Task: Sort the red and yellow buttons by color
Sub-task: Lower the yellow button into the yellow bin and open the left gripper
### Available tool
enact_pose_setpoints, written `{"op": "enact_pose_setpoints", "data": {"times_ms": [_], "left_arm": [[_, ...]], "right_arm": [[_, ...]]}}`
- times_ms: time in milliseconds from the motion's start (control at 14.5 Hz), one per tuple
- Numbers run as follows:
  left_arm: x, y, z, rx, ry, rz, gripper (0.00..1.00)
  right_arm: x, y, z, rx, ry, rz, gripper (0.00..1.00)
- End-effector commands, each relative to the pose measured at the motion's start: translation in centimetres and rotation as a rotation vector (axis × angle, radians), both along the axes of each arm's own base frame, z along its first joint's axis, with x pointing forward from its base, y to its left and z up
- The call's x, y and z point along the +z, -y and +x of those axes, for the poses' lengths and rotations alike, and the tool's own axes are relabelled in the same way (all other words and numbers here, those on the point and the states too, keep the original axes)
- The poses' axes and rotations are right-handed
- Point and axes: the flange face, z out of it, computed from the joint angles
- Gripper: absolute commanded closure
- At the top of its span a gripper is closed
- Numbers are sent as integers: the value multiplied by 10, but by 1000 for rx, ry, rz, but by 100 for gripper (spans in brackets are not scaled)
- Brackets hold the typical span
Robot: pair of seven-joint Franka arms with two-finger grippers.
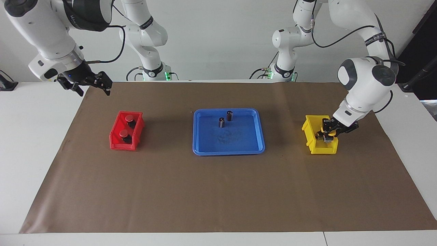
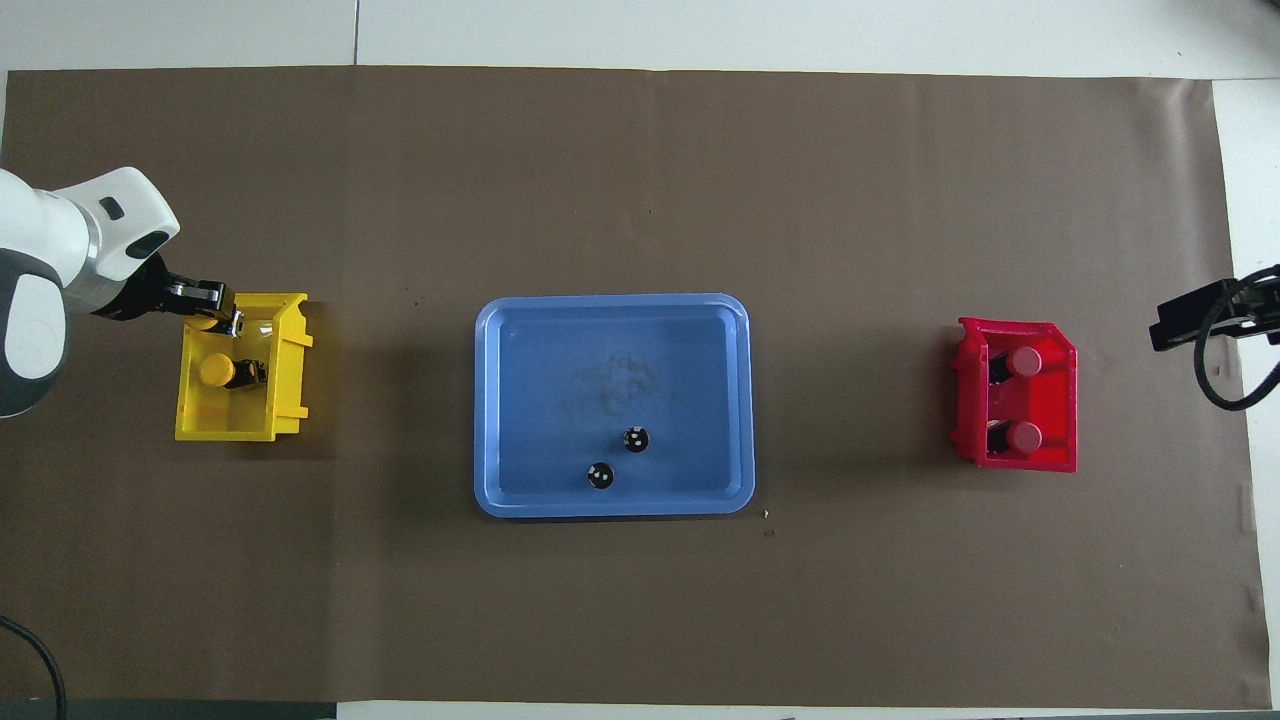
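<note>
At right of the facing frame, left gripper (image 1: 328,132) is coming down over the yellow bin (image 1: 312,136), clenched on a yellow button (image 2: 205,322); second yellow button (image 2: 216,370) lies in the same bin. Both red buttons (image 1: 127,127) rest in the red bin (image 1: 117,141), left of frame. Right gripper (image 1: 89,83) hangs released at upper left, waiting. Blue tray (image 1: 228,150), centre of worktop, holds two dark cylinders (image 1: 225,119).

One high camera faces the robots, one looks down; both show the blue tray (image 1: 228,149).
</note>
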Motion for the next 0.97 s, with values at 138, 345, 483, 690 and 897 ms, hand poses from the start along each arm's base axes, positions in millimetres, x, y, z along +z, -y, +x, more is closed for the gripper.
{"op": "enact_pose_setpoints", "data": {"times_ms": [138,345,483,690,897], "left_arm": [[-26,-10,-8,-6,-28,8,99],[-31,0,-8,7,-32,-20,99],[-31,2,-6,11,-17,-20,99],[-43,6,-2,3,-12,-23,99],[-48,7,-1,4,-12,-24,99]], "right_arm": [[4,1,-4,-12,1,1,0],[6,-1,-4,-8,4,1,0],[6,3,-5,-21,4,2,0],[6,-8,-5,0,0,2,0],[6,-14,-5,13,-2,3,0]]}}
